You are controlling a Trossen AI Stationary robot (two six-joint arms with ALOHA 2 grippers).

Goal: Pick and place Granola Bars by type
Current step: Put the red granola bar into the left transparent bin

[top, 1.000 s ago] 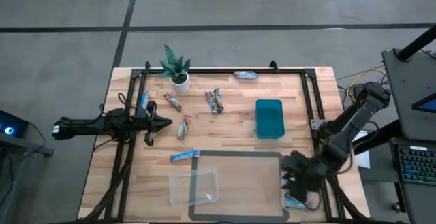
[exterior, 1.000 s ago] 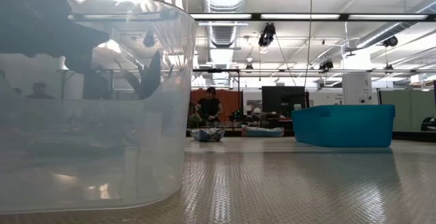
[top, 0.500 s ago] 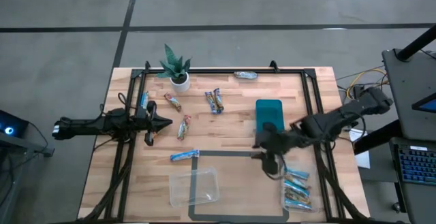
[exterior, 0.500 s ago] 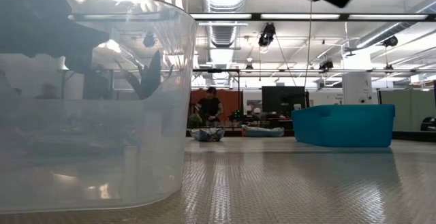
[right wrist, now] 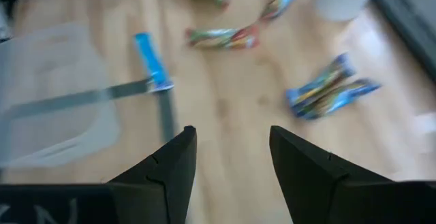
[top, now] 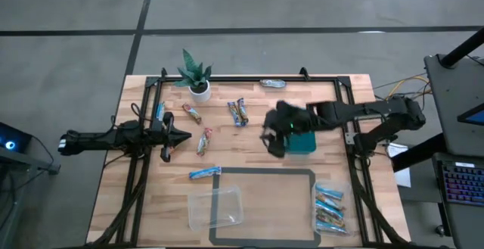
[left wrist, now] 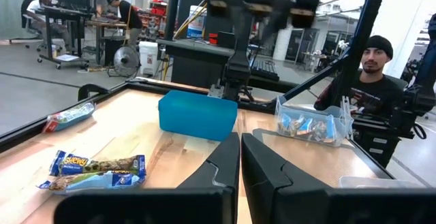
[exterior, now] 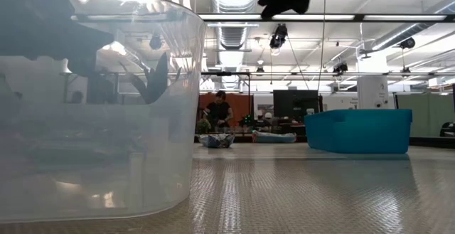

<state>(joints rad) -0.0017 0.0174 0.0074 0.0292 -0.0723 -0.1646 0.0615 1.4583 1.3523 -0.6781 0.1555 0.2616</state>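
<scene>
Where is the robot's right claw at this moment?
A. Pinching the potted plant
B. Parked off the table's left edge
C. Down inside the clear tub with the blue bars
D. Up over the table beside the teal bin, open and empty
D: the high view shows the right gripper at the left side of the teal bin, and its wrist view shows the fingers spread with nothing between them.

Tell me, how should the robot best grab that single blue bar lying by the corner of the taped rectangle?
Probably from straight above, fingers closing across the middle of the blue bar. It lies flat and alone on the table, long and narrow, so its short width suits the open right gripper hovering nearby.
</scene>
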